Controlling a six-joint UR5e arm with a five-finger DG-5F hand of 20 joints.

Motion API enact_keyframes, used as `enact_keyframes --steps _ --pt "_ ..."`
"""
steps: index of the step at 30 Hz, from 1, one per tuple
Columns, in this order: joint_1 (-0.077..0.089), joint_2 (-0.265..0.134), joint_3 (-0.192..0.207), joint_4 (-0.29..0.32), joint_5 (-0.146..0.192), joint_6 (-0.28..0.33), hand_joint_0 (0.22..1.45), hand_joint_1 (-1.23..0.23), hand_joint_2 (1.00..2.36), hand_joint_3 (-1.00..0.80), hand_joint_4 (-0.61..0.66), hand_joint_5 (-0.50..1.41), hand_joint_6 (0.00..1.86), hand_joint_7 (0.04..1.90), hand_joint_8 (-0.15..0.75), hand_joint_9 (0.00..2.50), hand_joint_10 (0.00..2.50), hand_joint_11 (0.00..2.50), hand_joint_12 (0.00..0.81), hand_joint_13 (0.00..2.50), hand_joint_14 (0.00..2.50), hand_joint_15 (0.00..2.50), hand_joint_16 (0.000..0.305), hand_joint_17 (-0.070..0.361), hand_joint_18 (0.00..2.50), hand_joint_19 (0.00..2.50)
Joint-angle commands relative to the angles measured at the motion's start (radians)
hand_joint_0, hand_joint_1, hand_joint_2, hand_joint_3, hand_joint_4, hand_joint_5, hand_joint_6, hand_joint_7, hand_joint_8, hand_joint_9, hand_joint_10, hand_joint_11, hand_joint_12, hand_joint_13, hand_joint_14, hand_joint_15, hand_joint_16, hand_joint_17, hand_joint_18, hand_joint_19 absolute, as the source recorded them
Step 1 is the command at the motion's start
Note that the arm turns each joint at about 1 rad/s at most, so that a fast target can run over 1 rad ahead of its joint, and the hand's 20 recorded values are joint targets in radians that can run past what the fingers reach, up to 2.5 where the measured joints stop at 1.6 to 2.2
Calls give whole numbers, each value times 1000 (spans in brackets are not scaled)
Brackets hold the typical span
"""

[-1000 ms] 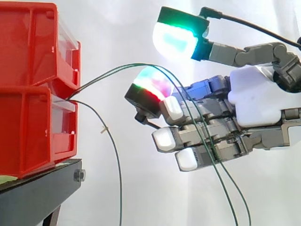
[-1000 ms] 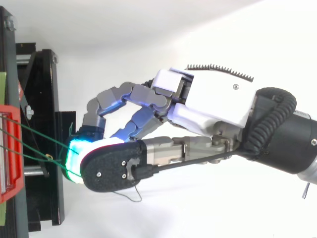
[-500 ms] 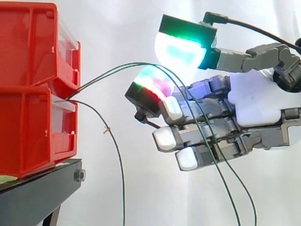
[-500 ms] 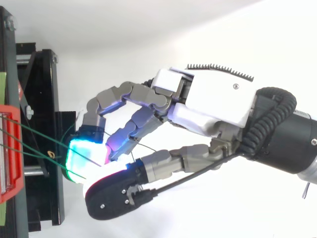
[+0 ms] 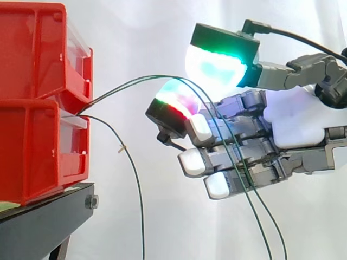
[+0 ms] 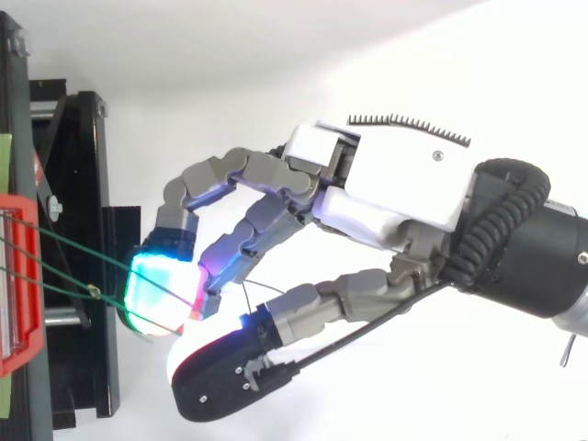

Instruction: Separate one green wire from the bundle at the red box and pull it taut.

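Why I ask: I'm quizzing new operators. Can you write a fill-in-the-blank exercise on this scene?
1. The wires leaving the bins are ___ in colour.
2. The bins sit on a ___ stand.
3. In the side view, ___ wires cross in front of the hand's fingers.
4. With its thumb apart from the fingers and nothing pinched, the hand is ___.

Missing words: green; black; two; open.

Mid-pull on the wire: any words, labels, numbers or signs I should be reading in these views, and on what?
None readable.
The red bins, the black stand and the hand carry no legible words or numbers.
A small pale mark on a red strip beside the stand in the top view is too small to read.
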Motion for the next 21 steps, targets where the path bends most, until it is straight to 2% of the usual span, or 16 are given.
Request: enact_keyframes --steps 1,3,4,6,12,16,21 --pt "-3 0 1 -18 -1 7 579 -931 1000 -500 141 -169 895 1004 266 993 19 696 346 927 19 493 45 101 815 493" --pt "-4 1 1 -33 -1 16 521 -784 1000 -500 157 -151 883 1036 281 1048 18 678 362 953 18 486 47 106 856 503" --pt "-4 1 1 -38 -1 19 523 -774 1000 -500 152 -151 882 1044 281 1049 18 678 362 954 18 485 47 106 856 503" --pt "-4 0 1 -53 -3 39 528 -616 1000 -500 148 -148 873 1070 294 1083 16 673 367 972 18 492 48 108 870 521" --pt "-7 1 10 -102 -3 62 564 -445 1000 -500 136 -150 863 1069 287 1106 21 672 360 973 18 493 47 106 865 542" --pt "-12 1 21 -122 -3 61 604 -479 1006 -429 125 -151 860 1092 283 1110 17 682 357 967 18 492 47 105 858 547" --pt "-17 1 25 -130 -3 56 595 -602 1015 -273 137 -155 867 1158 289 1077 20 690 359 950 18 490 48 107 860 540"
